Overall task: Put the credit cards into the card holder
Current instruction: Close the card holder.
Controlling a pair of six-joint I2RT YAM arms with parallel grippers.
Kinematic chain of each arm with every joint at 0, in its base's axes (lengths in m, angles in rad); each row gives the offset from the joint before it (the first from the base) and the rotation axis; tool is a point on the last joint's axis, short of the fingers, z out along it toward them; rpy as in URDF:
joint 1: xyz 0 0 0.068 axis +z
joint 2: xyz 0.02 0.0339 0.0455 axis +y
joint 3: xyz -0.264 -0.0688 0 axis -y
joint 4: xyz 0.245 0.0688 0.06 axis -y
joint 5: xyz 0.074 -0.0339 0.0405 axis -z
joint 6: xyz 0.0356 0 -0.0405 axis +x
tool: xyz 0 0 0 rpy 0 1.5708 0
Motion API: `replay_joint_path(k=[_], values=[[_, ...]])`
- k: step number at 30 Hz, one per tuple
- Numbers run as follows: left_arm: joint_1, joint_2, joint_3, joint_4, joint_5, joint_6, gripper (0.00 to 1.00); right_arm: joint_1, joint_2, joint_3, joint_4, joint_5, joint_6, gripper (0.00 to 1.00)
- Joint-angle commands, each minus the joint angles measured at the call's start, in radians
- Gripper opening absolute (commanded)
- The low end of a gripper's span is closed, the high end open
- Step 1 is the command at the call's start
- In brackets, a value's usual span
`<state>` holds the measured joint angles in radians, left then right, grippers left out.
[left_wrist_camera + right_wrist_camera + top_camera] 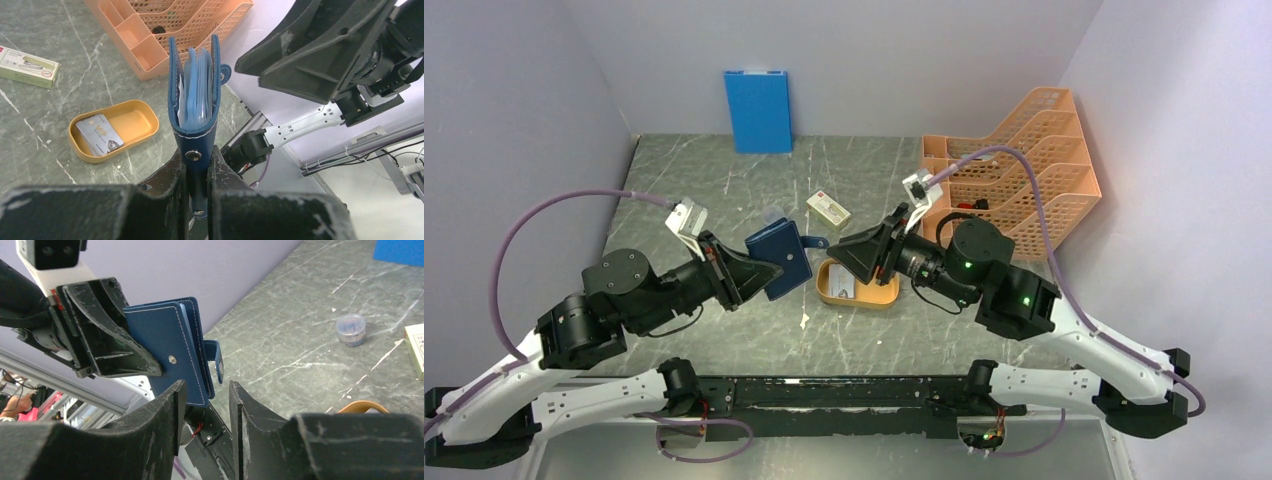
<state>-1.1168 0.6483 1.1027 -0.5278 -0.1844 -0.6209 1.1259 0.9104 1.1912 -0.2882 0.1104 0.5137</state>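
Left gripper [200, 162]: pressed tight on the spine end of the card holder [195, 95], one finger on each side of the navy leather at the snap stud.
- Sticks straight out past the fingertips, up off the table.
- Covers slightly apart, pale blue sleeves fanned between them.
- Snap tab [225, 73] hangs off the right-hand cover.

Right gripper [205, 405]: spread, narrow gap between the fingers, nothing in it.
- Points at the snap tab of the card holder, just beyond the fingertips.
- Cannot tell whether touching or just short.

Outward from the left claw:
- Down and to the left: orange oval tray [142, 117] on the grey marble table [45, 30].
- Inside it, at the end farther from the claw: one credit card [99, 134] lying flat, "VIP" print up. Cannot tell whether more lie under it.
- Farther left past the tray: cream box with red mark [27, 66], flat on the table.
- Beyond the holder's tip: orange mesh file rack [200, 20].

Outward from the right claw:
- Tray rim just below and right of the fingers.
- Well off to the right: small clear jar with blue lid [350, 329].
- Far beyond both claws, against the back wall: blue folder [758, 110], upright.
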Motion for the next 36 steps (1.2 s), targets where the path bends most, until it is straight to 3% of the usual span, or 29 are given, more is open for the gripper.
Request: replay_joint_path(k=[1,20,31,36], values=[[0.001,-0.012,0.019,0.03,0.04,0.018,0.05,-0.001,0.021,0.015,0.037,-0.034,0.006,0.38],[0.001,-0.035,0.013,0.034,0.05,0.006,0.05,-0.001,0.04,-0.01,0.076,-0.04,0.017,0.25],[0.002,-0.038,0.019,0.029,0.046,0.011,0.05,-0.001,0.062,0.005,0.06,-0.041,0.007,0.27],[0.001,-0.04,0.02,0.023,0.039,0.012,0.05,-0.001,0.06,0.003,0.053,-0.023,0.004,0.34]])
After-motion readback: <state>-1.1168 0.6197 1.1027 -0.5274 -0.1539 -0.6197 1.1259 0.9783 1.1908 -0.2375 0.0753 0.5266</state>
